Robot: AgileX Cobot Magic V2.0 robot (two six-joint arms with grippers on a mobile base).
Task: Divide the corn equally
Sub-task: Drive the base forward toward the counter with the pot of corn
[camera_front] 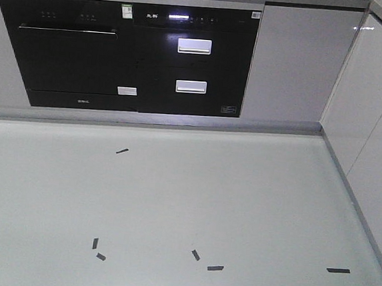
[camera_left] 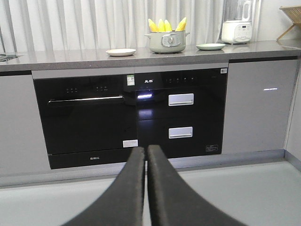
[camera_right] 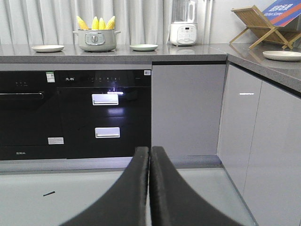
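Your grey surface [camera_left: 70, 59] ran beneath pale curtains [camera_left: 70, 23], above black built-in appliances [camera_left: 84, 122]. The corn [camera_left: 164, 24] stood upright in a grey-green pot [camera_left: 165, 43] between a cream plate [camera_left: 121, 52] and a green plate [camera_left: 210, 46], its yellow tips showing and its lower halves hidden. You had the left claw [camera_left: 146, 150] and right claw [camera_right: 149, 150] pressed closed and empty, well apart from the pot

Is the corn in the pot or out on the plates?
In the pot: the corn stands tips-up inside it, and the white plate and green plate beside it look bare.
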